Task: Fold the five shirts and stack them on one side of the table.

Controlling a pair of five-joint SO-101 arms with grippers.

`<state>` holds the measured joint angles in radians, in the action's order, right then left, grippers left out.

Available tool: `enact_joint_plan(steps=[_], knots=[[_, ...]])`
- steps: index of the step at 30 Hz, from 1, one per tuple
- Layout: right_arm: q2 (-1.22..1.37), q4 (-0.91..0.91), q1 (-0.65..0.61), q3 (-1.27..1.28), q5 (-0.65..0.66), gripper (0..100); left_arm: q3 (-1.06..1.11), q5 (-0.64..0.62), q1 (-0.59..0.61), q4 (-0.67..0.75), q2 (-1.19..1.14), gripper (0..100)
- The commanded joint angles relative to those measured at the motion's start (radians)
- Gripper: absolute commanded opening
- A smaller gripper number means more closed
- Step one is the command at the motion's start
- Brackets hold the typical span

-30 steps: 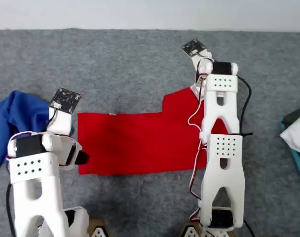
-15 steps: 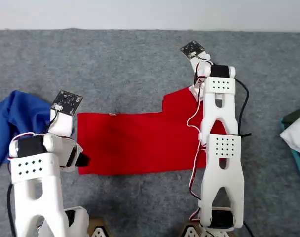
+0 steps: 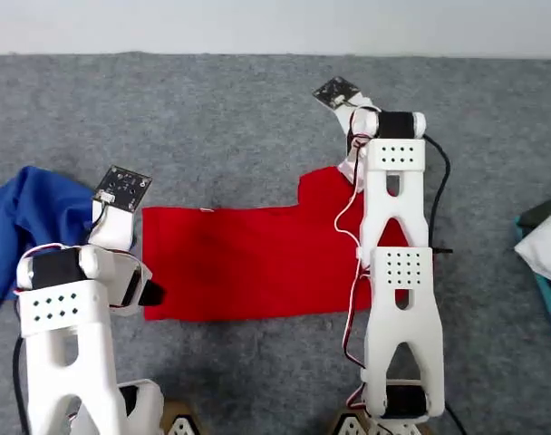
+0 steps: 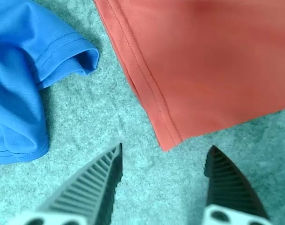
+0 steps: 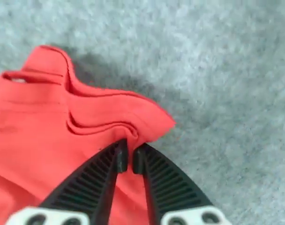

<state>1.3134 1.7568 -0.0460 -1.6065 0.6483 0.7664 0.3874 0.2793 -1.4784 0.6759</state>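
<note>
while the left gripper (image 4: 165, 151) hangs with its jaws wide apart over the grey mat (image 3: 212, 118), holding nothing, it sits just off the near left corner of the red shirt (image 3: 248, 263), between that and the blue shirt (image 3: 31, 217). right gripper (image 5: 130, 150): jaws pinched together on a bunched fold at the red shirt's far right edge. red shirt spread mid-table; blue shirt crumpled at the left edge. since a second ago: right wrist has swung a little left; left arm unmoved.
</note>
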Motion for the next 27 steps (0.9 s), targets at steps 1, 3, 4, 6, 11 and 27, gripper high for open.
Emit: enact_joint_plan(steps=[1,3,4,6,11,27], knots=[[-0.093,0.045,-0.012,0.005,0.017,0.9,-0.004,-0.006,0.002,-0.003,0.020,28],[-0.139,0.045,-0.013,0.057,0.017,0.9,-0.004,-0.006,0.002,-0.005,0.020,28],[-0.166,0.045,-0.013,0.089,0.017,0.9,-0.004,-0.006,0.002,-0.005,0.020,28],[-0.223,0.045,-0.015,0.167,0.017,0.9,-0.004,-0.006,0.002,-0.005,0.020,28],[-0.403,0.044,-0.015,0.422,0.046,0.9,-0.004,-0.006,0.000,-0.005,0.020,28],[-1.024,0.038,-0.084,1.364,0.239,0.9,-0.002,-0.006,0.000,-0.003,0.020,28]])
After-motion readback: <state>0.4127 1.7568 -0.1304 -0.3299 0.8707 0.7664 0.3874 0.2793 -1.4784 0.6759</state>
